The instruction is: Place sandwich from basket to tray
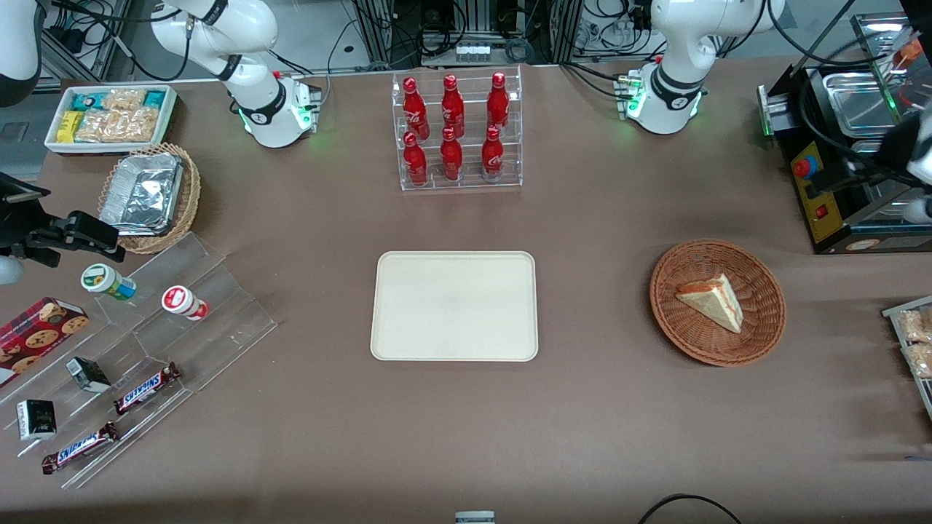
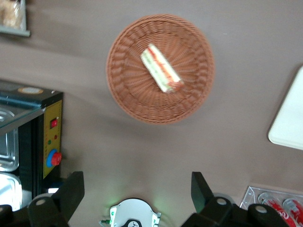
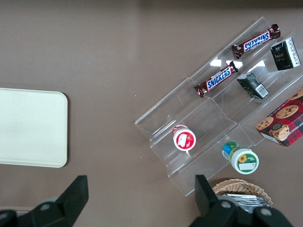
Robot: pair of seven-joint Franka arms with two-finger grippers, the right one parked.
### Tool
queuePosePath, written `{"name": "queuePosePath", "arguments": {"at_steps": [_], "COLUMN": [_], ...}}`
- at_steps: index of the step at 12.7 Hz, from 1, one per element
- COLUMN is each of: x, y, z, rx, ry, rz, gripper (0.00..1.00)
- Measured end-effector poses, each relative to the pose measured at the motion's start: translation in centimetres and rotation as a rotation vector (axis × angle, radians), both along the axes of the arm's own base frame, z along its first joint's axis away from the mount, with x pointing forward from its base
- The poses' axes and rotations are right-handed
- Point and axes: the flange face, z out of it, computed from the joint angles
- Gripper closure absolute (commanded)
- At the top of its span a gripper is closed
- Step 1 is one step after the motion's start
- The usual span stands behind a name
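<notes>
From the front, the sandwich (image 1: 712, 300), a pale bread wedge, lies in the woven reddish basket (image 1: 757, 331), well apart from the smooth, bare cream tray (image 1: 454, 306) on the tabletop (image 1: 582, 422). In the left wrist view, the gripper (image 2: 137, 191) hangs high above, fingers (image 2: 201, 190) spread wide. I'd bring it over the sandwich, then down and close across the striped edges (image 2: 161, 69).

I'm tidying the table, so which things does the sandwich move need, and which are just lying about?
Needed:
sandwich
basket holding it
tray
gripper, open, high above the table near the basket

Just lying about:
cola bottles
Snickers bars
cookie box
foil container
</notes>
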Motion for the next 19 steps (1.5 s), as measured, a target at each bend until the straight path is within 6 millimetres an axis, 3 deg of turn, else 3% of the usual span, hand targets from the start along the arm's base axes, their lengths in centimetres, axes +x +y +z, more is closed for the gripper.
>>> {"name": "queuePosePath", "arguments": {"at_steps": [2, 5, 7, 14, 19], "x": [0.9, 2.3, 2.2, 1.1, 2.6], "y": [2.0, 2.8, 3.0, 1.7, -0.4], "z": [-3.0, -8.7, -12.8, -24.7, -30.6], "rx": [0.047, 0.094, 0.115, 0.066, 0.05], "ry": [0.05, 0.035, 0.009, -0.108, -0.115], "rz": [0.139, 0.299, 0.417, 0.699, 0.722], "gripper": [0.0, 0.0, 0.0, 0.0, 0.0]}}
